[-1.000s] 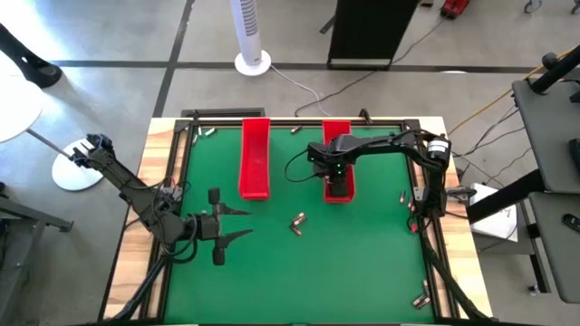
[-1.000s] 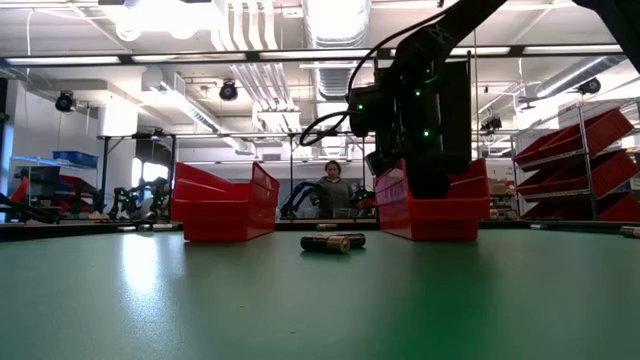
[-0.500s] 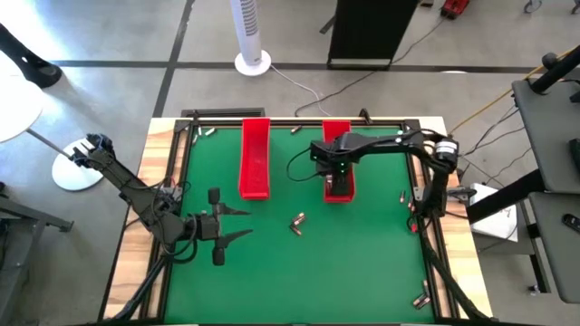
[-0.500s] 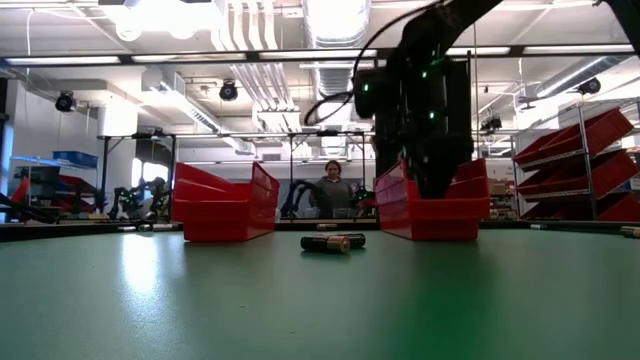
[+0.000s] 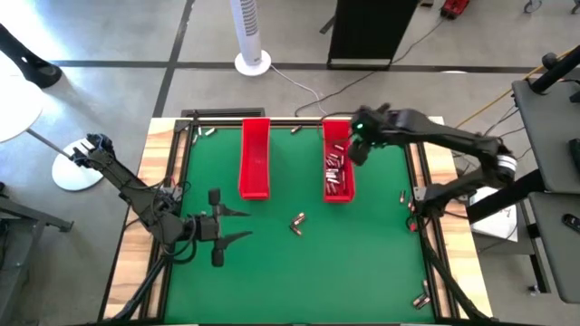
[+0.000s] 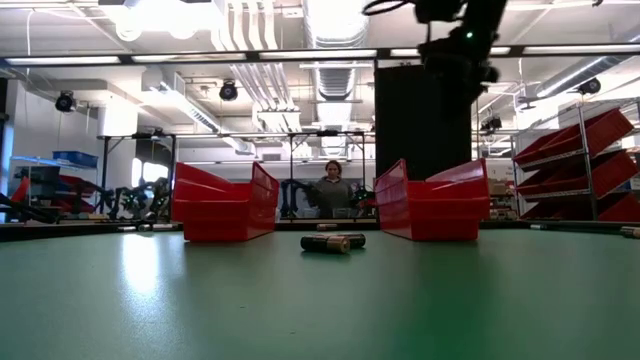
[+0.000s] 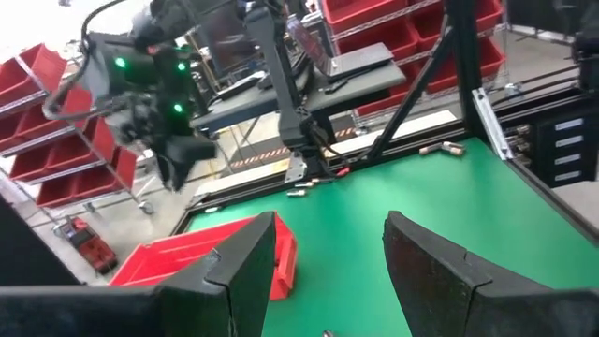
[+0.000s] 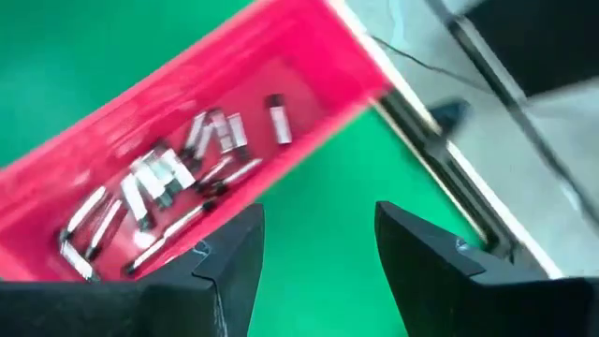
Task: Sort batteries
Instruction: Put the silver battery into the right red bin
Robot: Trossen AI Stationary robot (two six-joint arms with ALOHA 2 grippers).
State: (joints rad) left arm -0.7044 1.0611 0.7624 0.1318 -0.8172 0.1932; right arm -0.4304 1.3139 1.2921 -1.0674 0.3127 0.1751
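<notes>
Judging from shape and sheen, the batteries (image 5: pixel 297 222) are taken to be small rigid metal cylinders, dense for their size, smooth and prone to rolling; a grasp across the middle of the barrel is advised.

A pair is seen lying loose on the green felt-like desk (image 5: pixel 272 272), ahead of the left pincer (image 5: pixel 243 224) and well apart from the right pincer (image 5: pixel 357 154). A heap of silvery cells (image 8: pixel 159 192) is seen in the right red tray (image 5: pixel 336 136), a hard, glossy plastic trough just beside and below the right pincer. The other red tray (image 5: pixel 255 158) appears empty.

The right pincer is held parted and empty above the tray's edge. The left pincer is held parted and empty, high over the desk.
</notes>
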